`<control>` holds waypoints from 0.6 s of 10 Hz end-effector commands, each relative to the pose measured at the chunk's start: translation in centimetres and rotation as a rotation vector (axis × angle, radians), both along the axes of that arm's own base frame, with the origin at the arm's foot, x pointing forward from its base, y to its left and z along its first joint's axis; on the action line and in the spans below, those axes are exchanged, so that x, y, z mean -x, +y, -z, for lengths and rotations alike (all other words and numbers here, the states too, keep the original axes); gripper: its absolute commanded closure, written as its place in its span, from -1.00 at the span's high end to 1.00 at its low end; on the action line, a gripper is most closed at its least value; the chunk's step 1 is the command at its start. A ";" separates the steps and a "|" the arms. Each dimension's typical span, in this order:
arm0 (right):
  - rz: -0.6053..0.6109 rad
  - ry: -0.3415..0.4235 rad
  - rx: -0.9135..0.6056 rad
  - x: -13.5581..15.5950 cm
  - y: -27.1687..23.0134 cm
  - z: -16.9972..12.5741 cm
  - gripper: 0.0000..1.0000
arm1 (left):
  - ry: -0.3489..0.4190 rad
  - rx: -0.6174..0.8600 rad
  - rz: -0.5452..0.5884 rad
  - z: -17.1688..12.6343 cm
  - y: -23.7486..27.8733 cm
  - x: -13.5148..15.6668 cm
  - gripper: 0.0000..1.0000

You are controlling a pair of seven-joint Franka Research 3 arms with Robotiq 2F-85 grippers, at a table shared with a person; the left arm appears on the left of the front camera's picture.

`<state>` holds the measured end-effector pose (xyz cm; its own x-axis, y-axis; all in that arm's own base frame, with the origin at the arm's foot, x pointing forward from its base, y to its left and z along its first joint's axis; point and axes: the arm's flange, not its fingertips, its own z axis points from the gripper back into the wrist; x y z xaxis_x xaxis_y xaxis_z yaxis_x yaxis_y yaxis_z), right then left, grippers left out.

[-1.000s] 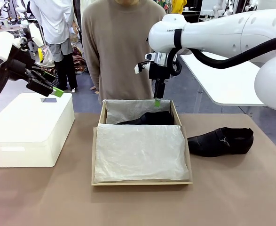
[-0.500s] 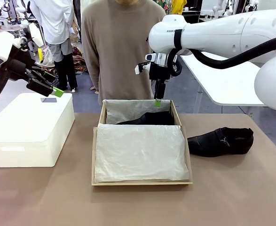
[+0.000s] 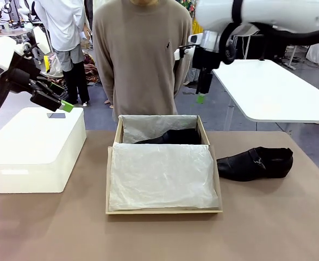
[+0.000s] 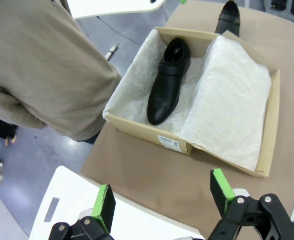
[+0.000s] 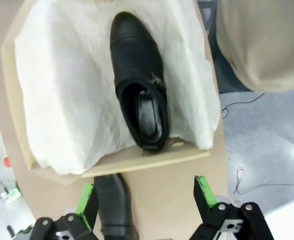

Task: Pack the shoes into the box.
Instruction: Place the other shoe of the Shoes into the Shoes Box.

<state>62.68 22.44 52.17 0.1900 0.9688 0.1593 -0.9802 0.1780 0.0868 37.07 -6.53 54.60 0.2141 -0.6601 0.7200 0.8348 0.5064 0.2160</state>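
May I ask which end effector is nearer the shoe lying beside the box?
Right. The right end effector hovers high over the box, at its far corner toward the shoe; the left end effector hovers over the white container, beyond the box.

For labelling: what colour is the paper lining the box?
White paper, clearest in the left wrist view.

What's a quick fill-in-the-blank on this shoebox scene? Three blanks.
One shoe lies inside the box on ____ tissue paper.
The other shoe lies on the table, at the robot's ____ of the box.
The left gripper and the right gripper both stand ____, holding nothing.
Missing: white; right; open.
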 end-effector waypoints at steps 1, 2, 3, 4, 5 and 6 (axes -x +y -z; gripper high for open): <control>0.007 -0.062 -0.024 4.1 -3.2 1.1 1.00 | -0.004 0.011 0.017 0.1 0.2 -0.1 1.00; 0.004 -0.086 -0.004 5.3 -5.1 0.9 1.00 | -0.004 0.011 0.017 0.1 0.2 -0.1 1.00; -0.001 -0.110 0.022 5.8 -6.7 0.9 1.00 | -0.004 0.011 0.017 0.1 0.2 -0.1 1.00; 0.001 -0.116 0.040 6.3 -8.3 1.0 1.00 | -0.004 0.011 0.017 0.1 0.2 -0.1 1.00; 0.001 -0.119 0.061 6.7 -9.8 1.4 1.00 | -0.004 0.011 0.017 0.1 0.2 -0.1 1.00; -0.033 -0.107 0.089 6.9 -11.2 1.9 1.00 | -0.004 0.011 0.017 0.1 0.2 -0.1 1.00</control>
<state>56.68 12.09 51.22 0.1839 0.9767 0.1109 -0.9825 0.1859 -0.0077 37.07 -6.52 54.62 0.2142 -0.6601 0.7200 0.8345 0.5067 0.2163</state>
